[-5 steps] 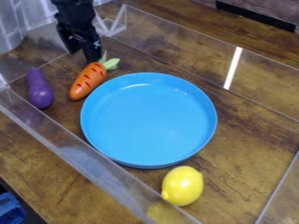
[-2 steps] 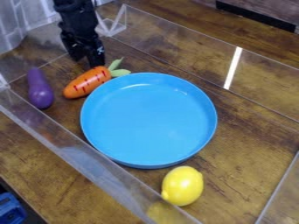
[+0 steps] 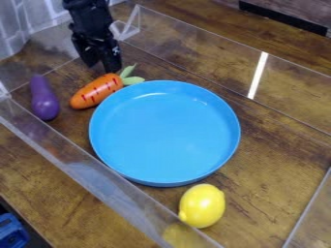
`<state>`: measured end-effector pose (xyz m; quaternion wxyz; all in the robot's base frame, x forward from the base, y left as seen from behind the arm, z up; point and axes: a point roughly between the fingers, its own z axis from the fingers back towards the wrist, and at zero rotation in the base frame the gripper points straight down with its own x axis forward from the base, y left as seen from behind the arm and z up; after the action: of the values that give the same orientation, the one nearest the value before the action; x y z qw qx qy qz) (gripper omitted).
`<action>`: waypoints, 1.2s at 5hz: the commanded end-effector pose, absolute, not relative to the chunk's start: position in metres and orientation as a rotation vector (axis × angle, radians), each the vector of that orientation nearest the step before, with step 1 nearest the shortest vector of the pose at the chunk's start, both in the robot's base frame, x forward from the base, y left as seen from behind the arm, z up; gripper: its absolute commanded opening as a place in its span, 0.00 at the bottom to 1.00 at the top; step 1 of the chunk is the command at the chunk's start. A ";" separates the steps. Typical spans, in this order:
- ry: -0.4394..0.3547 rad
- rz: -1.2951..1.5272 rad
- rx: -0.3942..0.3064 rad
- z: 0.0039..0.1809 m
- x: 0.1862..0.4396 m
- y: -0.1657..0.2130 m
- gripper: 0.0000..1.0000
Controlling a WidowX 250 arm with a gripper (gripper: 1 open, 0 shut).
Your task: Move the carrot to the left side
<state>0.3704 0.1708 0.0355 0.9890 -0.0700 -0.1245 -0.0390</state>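
The carrot point(image 3: 99, 90) lies on its side on the wooden table point(image 3: 278, 107), its green top touching the upper-left rim of the blue plate point(image 3: 165, 131), with the purple eggplant point(image 3: 45, 98) just to its left. The black gripper point(image 3: 100, 58) hangs just above the carrot, jaws spread and holding nothing. A yellow lemon point(image 3: 202, 205) sits beside the plate's near edge.
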 end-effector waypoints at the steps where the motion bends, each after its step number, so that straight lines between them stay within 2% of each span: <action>1: -0.321 -0.089 -0.122 0.073 0.376 0.163 1.00; 5: -0.335 -0.046 -0.164 0.093 0.363 0.140 1.00; 6: -0.334 -0.068 -0.179 0.091 0.370 0.143 1.00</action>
<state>0.3628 0.1398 0.0694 0.9847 -0.1039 -0.1374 -0.0268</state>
